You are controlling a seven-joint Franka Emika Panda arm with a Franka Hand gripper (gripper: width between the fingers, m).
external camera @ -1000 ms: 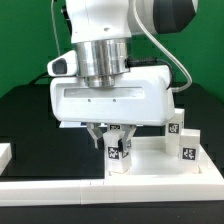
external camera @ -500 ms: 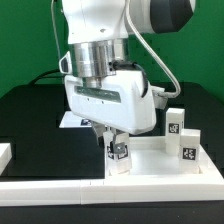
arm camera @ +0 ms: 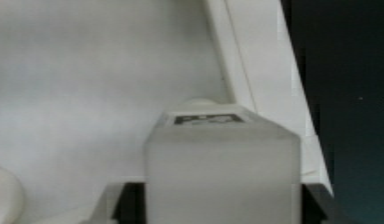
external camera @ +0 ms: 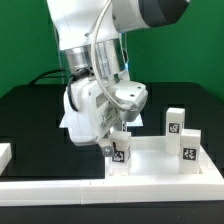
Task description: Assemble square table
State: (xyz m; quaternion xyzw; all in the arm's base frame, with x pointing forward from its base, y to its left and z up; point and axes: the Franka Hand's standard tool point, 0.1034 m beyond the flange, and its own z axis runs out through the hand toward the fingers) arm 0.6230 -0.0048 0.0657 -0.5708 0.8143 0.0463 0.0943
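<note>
The square table's white slab (external camera: 152, 166) lies at the exterior view's lower right, with its raised rim toward the front. My gripper (external camera: 114, 147) is shut on a white tagged leg (external camera: 119, 153) that stands upright at the slab's near left corner. In the wrist view the leg (arm camera: 221, 160) fills the space between my dark fingers (arm camera: 130, 203), over the slab (arm camera: 82, 80) near its rim (arm camera: 239, 50). Two more tagged legs (external camera: 175, 122) (external camera: 189, 146) stand upright on the slab's right side.
A white border rail (external camera: 50, 187) runs along the front, with a short piece (external camera: 5, 153) at the left. A flat white sheet (external camera: 66, 120) lies behind my hand on the black table (external camera: 30, 120). A green wall stands behind.
My wrist has turned about the leg, so the hand's broad face has swung from facing front to edge-on and shifted left. The leg stays at the same corner.
</note>
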